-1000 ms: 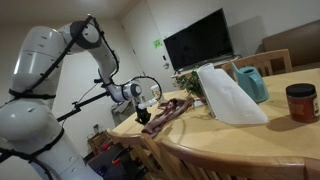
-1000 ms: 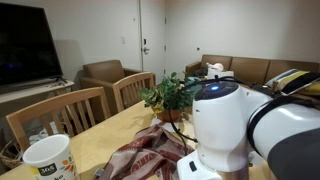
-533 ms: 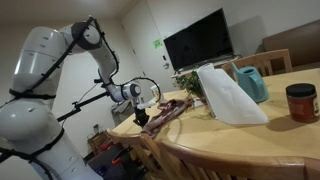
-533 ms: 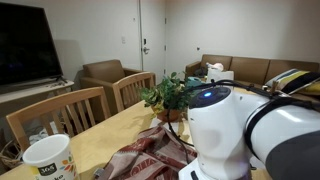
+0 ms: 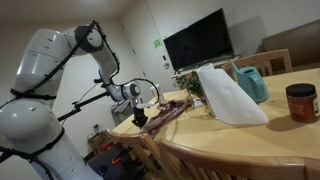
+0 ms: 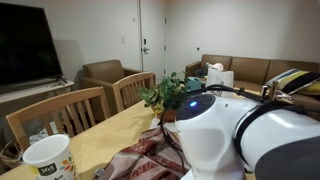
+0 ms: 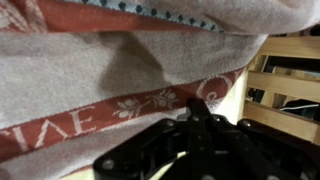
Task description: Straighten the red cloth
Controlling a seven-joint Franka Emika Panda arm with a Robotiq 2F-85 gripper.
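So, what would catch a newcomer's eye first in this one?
The big white robot arm dominates an exterior view, its shut tool at the end of the red cloth lying by the edge of the table. A large white sheet stands just beyond the cloth. The wrist view is nearly all fabric, with a red band of flowers and letters.

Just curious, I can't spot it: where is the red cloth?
In an exterior view the red cloth lies on the table, at the end nearest the robot, between the end effector and the potted plant.

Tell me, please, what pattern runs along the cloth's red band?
Pale flowers and lettering, on the red cloth; clearest in the wrist view.
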